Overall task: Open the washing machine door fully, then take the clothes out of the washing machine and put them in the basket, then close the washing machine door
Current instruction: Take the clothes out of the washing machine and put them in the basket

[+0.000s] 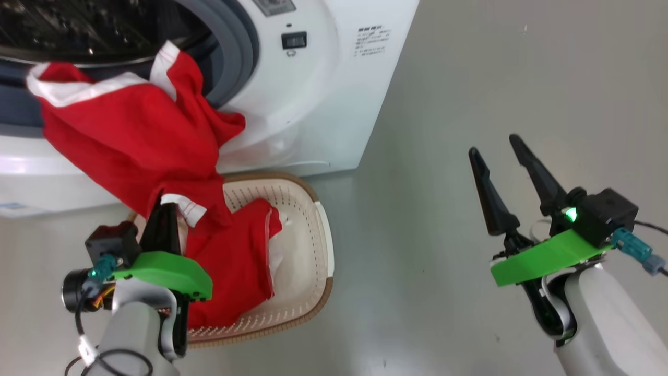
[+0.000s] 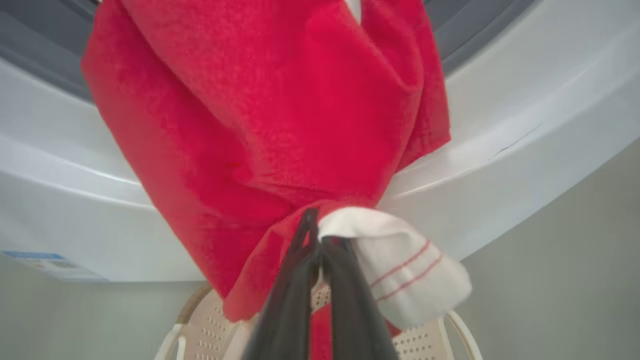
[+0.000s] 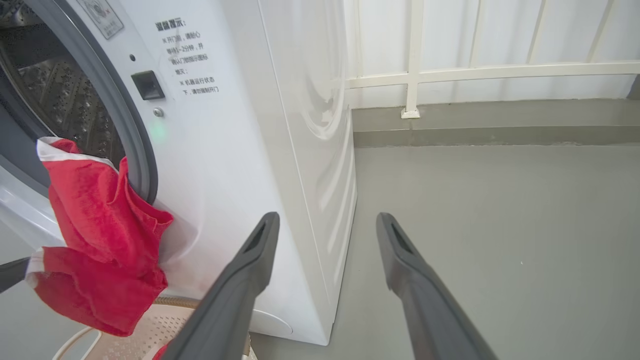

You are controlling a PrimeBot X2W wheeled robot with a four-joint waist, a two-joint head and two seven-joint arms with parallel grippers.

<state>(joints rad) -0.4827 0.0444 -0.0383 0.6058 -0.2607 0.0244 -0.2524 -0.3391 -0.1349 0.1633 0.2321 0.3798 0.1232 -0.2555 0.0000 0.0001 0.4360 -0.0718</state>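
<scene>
A red garment with white trim [image 1: 130, 136] hangs out of the washing machine [image 1: 323, 104] drum, over the grey gasket and down above the basket [image 1: 318, 230]. My left gripper [image 1: 167, 211] is shut on its lower end, next to a white cuff [image 2: 400, 260]; the fingers [image 2: 300, 280] pinch red fabric above the basket [image 2: 210, 335]. More red clothes [image 1: 240, 261] lie in the basket. My right gripper [image 1: 494, 145] stands open over the floor to the right, holding nothing; its wrist view shows it [image 3: 327, 220] beside the machine's corner [image 3: 300, 200]. The washing machine door is out of view.
Grey floor [image 1: 443, 78] spreads to the right of the machine. A white railing [image 3: 415, 75] on a low grey kerb [image 3: 500, 130] closes the far side. The basket [image 3: 150, 330] sits against the machine's front, under the hanging garment [image 3: 100, 225].
</scene>
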